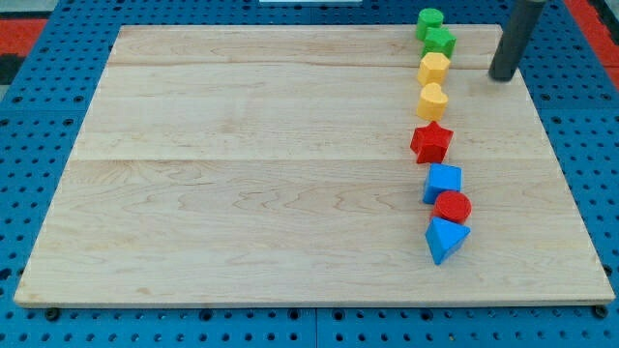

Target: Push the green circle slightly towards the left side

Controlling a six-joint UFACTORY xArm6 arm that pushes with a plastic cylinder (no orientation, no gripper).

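Note:
The green circle (429, 19) sits at the top of a column of blocks near the view's right, at the board's top edge. Just below it and touching it is a green star (439, 41). My tip (502, 75) is on the board to the right of the column, level with the yellow hexagon (434, 68), apart from all blocks. The green circle is up and to the left of my tip.
Below the yellow hexagon the column continues with a yellow heart (431, 100), a red star (431, 142), a blue cube-like block (443, 182), a red circle (452, 207) and a blue triangle (445, 239). The wooden board (242, 174) lies on a blue pegboard.

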